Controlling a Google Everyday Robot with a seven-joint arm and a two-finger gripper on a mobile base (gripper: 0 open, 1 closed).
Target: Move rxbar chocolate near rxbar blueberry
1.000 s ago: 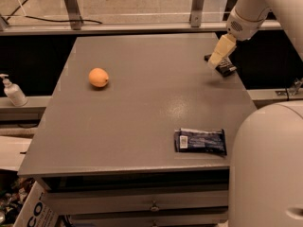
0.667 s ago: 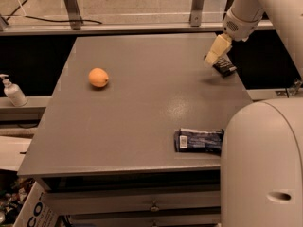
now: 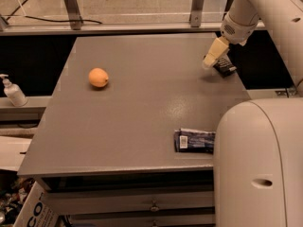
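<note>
The rxbar chocolate (image 3: 225, 66) sits at the upper right of the table (image 3: 142, 103), the gripper (image 3: 209, 62) right against its left end, clamped or loose I cannot tell, while the rxbar blueberry (image 3: 195, 140) lies well apart, lower right.

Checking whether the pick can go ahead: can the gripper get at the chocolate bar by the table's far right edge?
Probably yes. The gripper hangs right at the chocolate bar, with nothing between them; the orange and the blue bar lie well away.
</note>
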